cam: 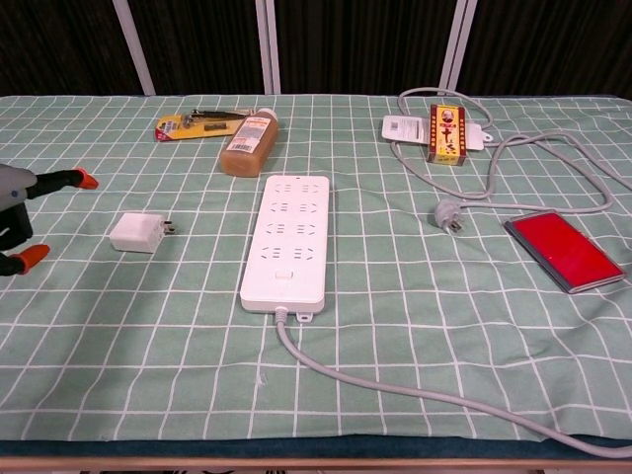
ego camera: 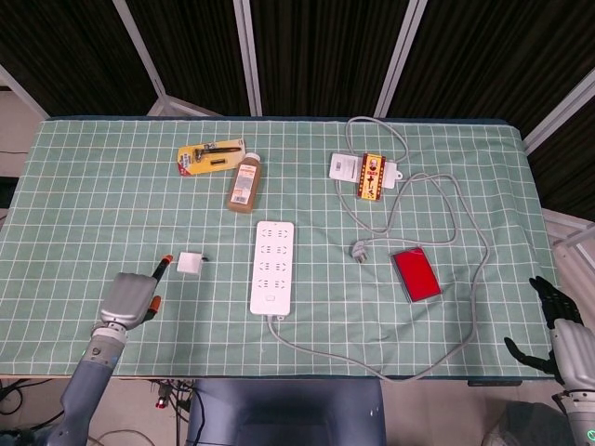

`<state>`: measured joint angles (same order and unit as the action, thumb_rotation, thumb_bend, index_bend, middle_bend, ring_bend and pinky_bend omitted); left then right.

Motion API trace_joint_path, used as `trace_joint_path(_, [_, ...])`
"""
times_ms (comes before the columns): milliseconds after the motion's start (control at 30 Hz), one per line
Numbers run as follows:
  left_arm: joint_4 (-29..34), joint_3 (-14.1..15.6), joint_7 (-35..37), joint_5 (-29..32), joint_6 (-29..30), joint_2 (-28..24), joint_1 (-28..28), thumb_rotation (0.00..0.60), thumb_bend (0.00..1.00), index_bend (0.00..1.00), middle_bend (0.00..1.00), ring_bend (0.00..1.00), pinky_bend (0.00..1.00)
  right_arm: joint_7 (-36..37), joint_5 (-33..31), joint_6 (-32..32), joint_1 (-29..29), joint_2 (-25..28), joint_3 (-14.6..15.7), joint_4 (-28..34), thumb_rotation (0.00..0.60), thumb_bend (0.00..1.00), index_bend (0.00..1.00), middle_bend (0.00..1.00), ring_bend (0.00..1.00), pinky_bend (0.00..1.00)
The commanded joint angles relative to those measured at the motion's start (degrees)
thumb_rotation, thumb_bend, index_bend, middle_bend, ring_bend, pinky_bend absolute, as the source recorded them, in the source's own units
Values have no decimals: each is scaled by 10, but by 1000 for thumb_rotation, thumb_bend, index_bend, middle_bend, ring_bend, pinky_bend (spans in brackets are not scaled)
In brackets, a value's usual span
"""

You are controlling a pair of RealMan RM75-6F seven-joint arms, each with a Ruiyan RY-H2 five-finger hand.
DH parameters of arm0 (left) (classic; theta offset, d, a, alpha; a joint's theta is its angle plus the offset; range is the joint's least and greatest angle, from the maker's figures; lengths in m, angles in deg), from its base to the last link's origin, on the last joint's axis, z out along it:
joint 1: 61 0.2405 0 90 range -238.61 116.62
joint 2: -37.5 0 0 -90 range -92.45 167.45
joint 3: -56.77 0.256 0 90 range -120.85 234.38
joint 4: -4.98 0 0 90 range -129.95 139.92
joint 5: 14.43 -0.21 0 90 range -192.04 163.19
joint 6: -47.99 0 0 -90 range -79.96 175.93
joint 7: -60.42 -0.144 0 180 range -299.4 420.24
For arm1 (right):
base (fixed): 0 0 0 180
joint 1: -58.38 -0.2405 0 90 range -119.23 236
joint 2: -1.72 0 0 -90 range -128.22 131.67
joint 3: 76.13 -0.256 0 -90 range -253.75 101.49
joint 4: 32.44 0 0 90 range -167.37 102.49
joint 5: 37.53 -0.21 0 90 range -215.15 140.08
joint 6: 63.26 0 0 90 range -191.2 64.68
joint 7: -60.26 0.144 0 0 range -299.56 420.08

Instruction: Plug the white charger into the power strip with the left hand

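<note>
The white charger (ego camera: 191,264) (cam: 138,234) lies flat on the green checked cloth, prongs pointing right toward the white power strip (ego camera: 271,266) (cam: 287,240). My left hand (ego camera: 130,297) (cam: 18,212) hovers just left of the charger, fingers apart with orange tips, holding nothing and not touching it. Beyond the table's right front corner, my right hand (ego camera: 556,327) hangs with its dark fingers spread and empty; the chest view does not show it.
A brown bottle (ego camera: 244,183) and a yellow tool pack (ego camera: 211,157) lie behind the strip. A red pad (ego camera: 416,274), a loose grey plug (ego camera: 358,250) with its looping cable, and a yellow box (ego camera: 373,176) sit to the right. The strip's cord (cam: 415,393) trails along the front edge.
</note>
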<state>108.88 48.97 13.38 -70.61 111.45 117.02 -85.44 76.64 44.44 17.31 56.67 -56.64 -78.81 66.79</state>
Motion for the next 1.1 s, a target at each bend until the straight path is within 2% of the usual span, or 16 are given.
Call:
trace_joint_path(33, [3, -11, -50, 70, -13, 29, -40, 600, 484, 73, 925, 853, 887, 2, -1, -2, 0, 1, 0, 1, 600, 338, 0, 0, 0, 0])
trace_joint_path(267, [-15, -11, -81, 147, -13, 56, -81, 600, 507, 89, 926, 855, 889, 4, -6, -5, -1, 3, -2, 4, 600, 338, 0, 0, 0, 0])
trace_joint_path(400, [-22, -2, -85, 164, -10, 66, -95, 600, 512, 94, 926, 855, 890, 3, -7, -6, -1, 3, -2, 5, 600, 339, 0, 0, 0, 0])
trace_joint_path(1100, [-23, 38, -42, 153, 16, 58, -107, 600, 526, 116, 927, 855, 893, 3, -6, -5, 0, 3, -2, 6, 600, 338, 0, 0, 0, 0])
